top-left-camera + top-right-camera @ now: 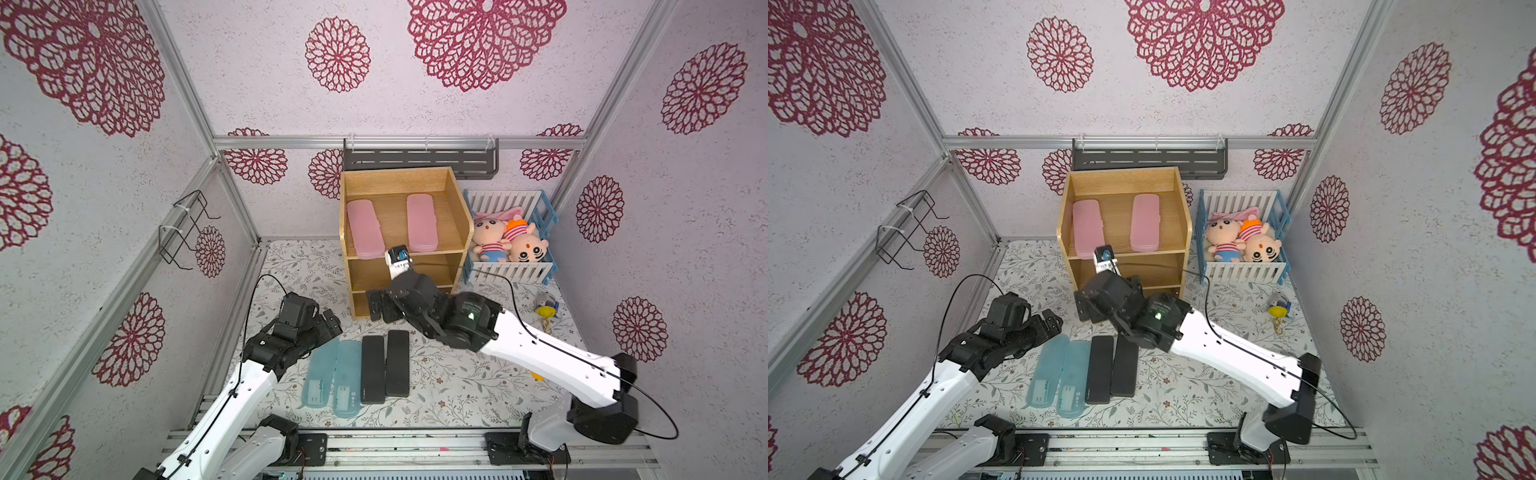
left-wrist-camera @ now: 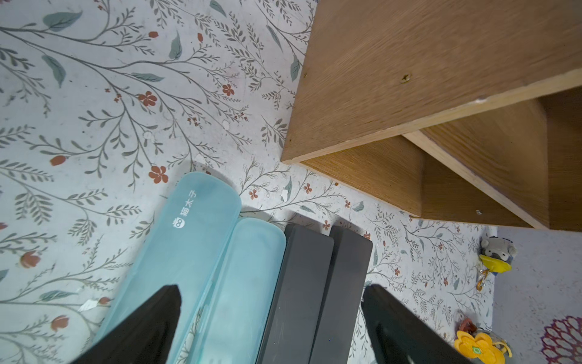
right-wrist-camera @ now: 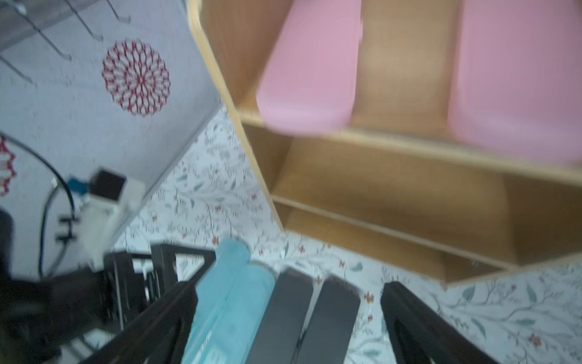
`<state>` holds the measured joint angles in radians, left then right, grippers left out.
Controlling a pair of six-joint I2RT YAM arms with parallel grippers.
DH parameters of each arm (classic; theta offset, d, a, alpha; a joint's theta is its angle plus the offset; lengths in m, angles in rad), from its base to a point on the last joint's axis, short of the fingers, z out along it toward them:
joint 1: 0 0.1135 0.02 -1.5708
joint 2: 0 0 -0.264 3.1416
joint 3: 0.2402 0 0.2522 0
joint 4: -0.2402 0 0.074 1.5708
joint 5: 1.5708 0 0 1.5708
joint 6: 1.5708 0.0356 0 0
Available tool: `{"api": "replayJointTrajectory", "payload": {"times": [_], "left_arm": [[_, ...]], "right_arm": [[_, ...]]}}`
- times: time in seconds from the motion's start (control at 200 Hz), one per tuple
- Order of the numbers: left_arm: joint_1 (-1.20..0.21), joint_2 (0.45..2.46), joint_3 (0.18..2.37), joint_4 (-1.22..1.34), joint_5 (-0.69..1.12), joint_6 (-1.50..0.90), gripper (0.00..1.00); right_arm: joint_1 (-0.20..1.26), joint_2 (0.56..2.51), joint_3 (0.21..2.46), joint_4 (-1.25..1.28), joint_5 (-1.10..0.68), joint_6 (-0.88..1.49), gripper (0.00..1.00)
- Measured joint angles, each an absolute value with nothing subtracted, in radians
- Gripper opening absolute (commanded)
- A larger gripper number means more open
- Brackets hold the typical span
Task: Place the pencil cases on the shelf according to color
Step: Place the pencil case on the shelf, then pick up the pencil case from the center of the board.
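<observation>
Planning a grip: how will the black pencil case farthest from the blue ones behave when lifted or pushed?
That black pencil case looks flat-faced and boxy, so probably stiff and unlikely to roll. Its matte surface should resist slipping. Its black twin lies close beside, so a sideways push may shift both.

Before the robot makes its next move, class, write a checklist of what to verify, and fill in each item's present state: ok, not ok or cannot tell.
1. Both pink cases on the top tier of the shelf: ok.
2. Both fully behind the front edge: cannot tell; one's near end reaches the edge.
3. The right gripper open, holding nothing: ok.
4. The left gripper open, holding nothing: ok.
5. The middle tier shows no case in it: ok.
6. The black cases and blue cases shelved: not ok; all four lie side by side on the table.
</observation>
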<state>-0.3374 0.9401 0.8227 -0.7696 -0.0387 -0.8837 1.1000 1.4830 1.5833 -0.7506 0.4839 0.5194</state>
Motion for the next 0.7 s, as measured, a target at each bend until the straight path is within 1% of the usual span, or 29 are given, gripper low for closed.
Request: {"api": "replayJointTrajectory", "payload": {"times": [0.065,0.16,0.3,0.4,0.51,0.7], "left_arm": [[-0.338,0.933,0.822,-0.792,-0.047,-0.888,0.97],[-0.338,0.908,0.819,-0.812,-0.068,-0.894,0.97],[-0.338,0.869,0.796,-0.825,-0.093,-0.910,0.97],[-0.338,0.863,0.767,-0.827,-0.095,-0.926,0.97],[-0.338,0.863,0.721,-0.814,-0.082,-0.950,0.97],[-0.340,0.863,0.670,-0.805,-0.068,-0.978,0.97]], "right_arm": [[1.099,1.384,1.380,-0.693,0.456,0.567,0.99],[1.095,1.275,1.159,-0.645,0.428,0.645,0.99],[1.098,1.192,0.956,-0.602,0.379,0.751,0.99],[1.102,1.203,0.854,-0.551,0.336,0.810,0.99],[1.103,1.274,0.773,-0.469,0.275,0.841,0.99],[1.110,1.386,0.745,-0.372,0.214,0.866,0.99]]}}
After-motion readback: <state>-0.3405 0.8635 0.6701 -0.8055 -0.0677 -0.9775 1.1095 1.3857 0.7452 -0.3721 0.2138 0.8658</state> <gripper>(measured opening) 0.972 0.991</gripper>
